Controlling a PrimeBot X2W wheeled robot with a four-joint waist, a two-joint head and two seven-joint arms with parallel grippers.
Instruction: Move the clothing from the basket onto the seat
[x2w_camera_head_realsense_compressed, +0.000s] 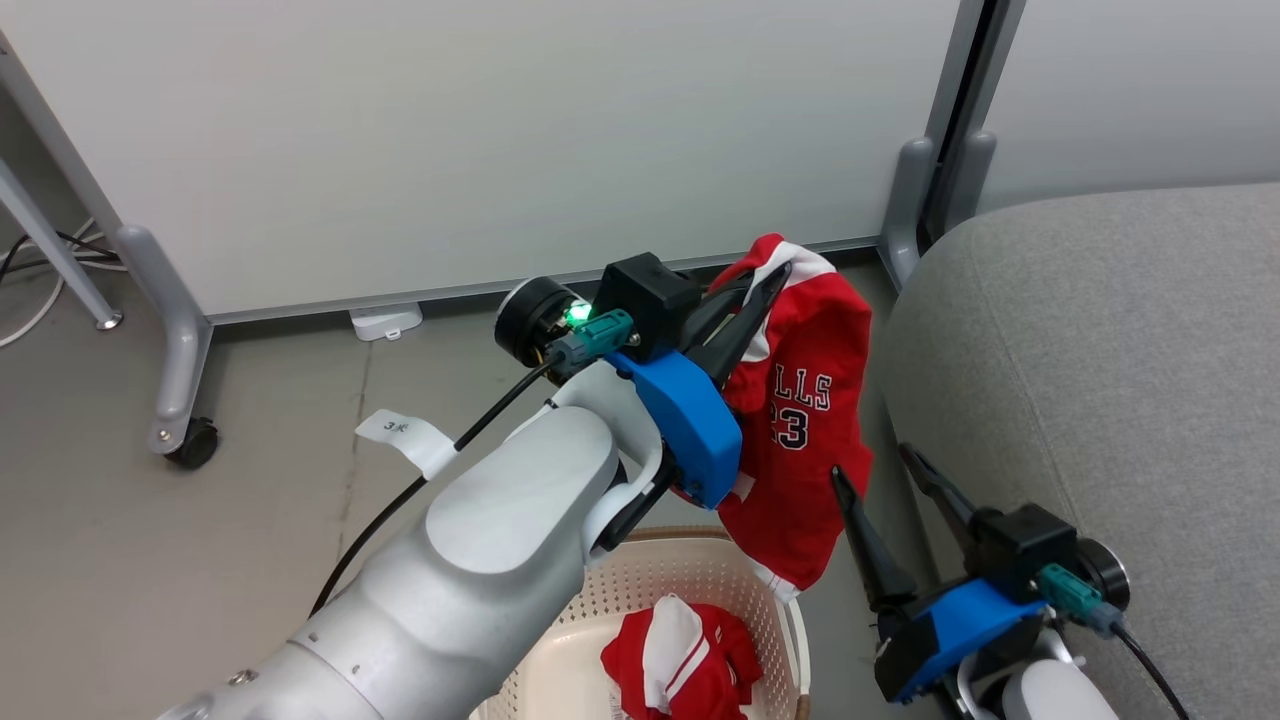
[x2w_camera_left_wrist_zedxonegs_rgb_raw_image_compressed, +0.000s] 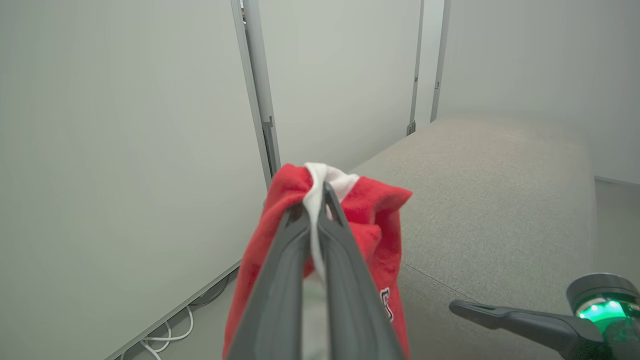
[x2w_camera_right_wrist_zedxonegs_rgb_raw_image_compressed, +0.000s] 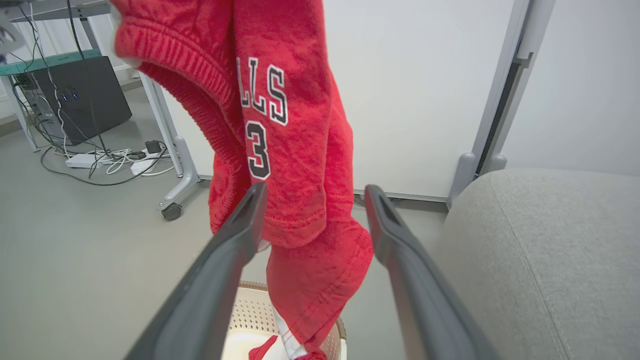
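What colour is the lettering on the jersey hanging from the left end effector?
Black and white, on the red jersey; clearest in the right wrist view.

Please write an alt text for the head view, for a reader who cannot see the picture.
The left gripper, shut on a red jersey, holds it hanging over a cream basket in which a second red garment lies. The right gripper stands open beside a grey seat.

Bright, even, soft-shadowed light (wrist views bend at edges).
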